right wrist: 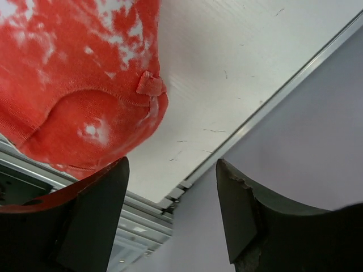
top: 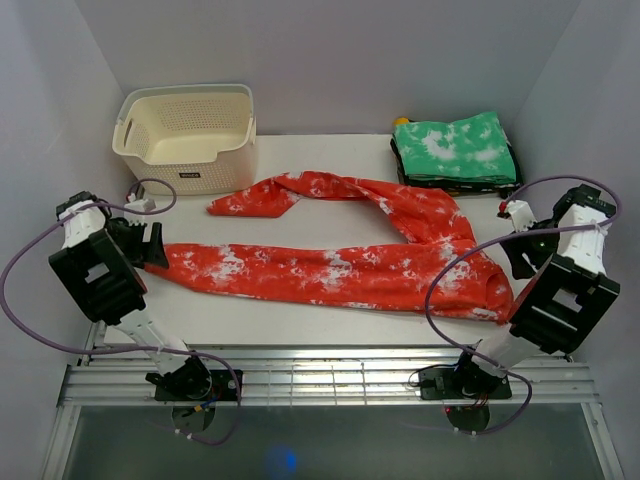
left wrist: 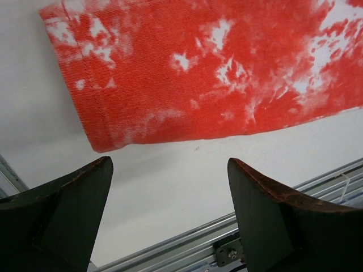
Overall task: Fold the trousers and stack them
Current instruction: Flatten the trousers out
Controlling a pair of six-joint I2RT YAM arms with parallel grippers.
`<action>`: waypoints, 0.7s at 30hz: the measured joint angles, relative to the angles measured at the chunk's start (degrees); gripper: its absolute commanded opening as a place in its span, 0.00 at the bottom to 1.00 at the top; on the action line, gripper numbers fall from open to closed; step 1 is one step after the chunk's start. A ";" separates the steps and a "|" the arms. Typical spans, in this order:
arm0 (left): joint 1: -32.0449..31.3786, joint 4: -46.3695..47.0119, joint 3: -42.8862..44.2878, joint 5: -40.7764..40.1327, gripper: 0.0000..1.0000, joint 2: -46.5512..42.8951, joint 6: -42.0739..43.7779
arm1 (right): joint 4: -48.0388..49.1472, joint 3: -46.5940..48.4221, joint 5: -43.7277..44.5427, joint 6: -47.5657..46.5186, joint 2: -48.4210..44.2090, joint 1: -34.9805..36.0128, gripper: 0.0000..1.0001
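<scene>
Red-and-white tie-dyed trousers (top: 330, 270) lie unfolded across the middle of the table (top: 300, 312). One leg runs along toward the left edge. The other angles off toward the far left corner, where a cream basket (top: 185, 135) stands. The waist sits bunched near the right edge. A folded green tie-dyed stack (top: 455, 150) rests in the far right corner, just beyond the trousers. The left gripper (left wrist: 169, 164) hangs just beside the hem of the near leg, its jaws spread wide and holding nothing. The right gripper (right wrist: 171, 164) hovers by the waistband near the right edge, partly open and empty.
</scene>
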 measured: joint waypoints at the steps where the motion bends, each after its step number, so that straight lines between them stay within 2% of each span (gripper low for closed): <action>1: 0.02 0.70 0.00 0.00 0.93 0.17 -0.61 | -0.44 0.63 0.00 2.43 1.29 0.00 0.72; 5: 0.59 2.16 0.37 -0.04 0.94 1.44 -2.45 | -0.79 1.53 0.44 11.21 4.98 0.00 0.79; 7: 1.88 2.36 1.16 -0.28 0.94 3.19 -3.65 | -0.59 1.16 1.14 15.74 6.40 0.00 0.90; 8: 2.93 2.62 1.81 -0.52 0.94 4.33 -4.46 | -0.07 -0.26 1.46 17.86 6.45 0.00 0.89; 9: 4.22 3.32 2.12 -0.76 0.94 5.46 -5.40 | 0.11 -1.84 1.73 19.34 6.51 0.00 0.84; 10: 5.05 3.91 1.84 -0.81 0.93 6.21 -6.16 | 0.00 -3.52 1.75 20.81 6.88 0.00 0.59; 11: 5.44 4.35 1.44 -0.37 0.86 6.62 -6.93 | -0.15 -4.22 1.64 21.75 7.48 0.00 0.46; 12: 5.40 4.74 0.90 0.98 0.66 7.10 -7.93 | -0.79 -4.28 0.83 22.67 8.74 0.00 0.19; 13: 5.38 4.90 0.76 2.27 0.48 8.17 -8.55 | -1.73 -3.93 -0.37 23.43 11.45 0.00 0.08; 14: 5.18 4.59 0.76 4.52 0.25 9.84 -9.14 | -3.45 -1.81 -1.51 23.93 13.57 0.00 0.08; 15: 5.11 3.69 1.31 5.66 0.07 10.67 -9.46 | -5.14 0.66 -1.84 24.33 14.56 0.00 0.08; 16: 5.07 2.27 2.25 6.49 0.00 11.21 -9.25 | -7.08 5.79 -2.82 24.39 15.47 0.00 0.08; 19: 4.52 -4.90 9.29 7.52 0.00 11.34 -9.99 | -10.05 17.90 -5.77 23.69 16.02 0.11 0.08; 21: 3.85 -9.35 16.61 6.54 0.00 11.08 -10.23 | -10.93 21.46 -7.21 22.47 14.78 0.35 0.08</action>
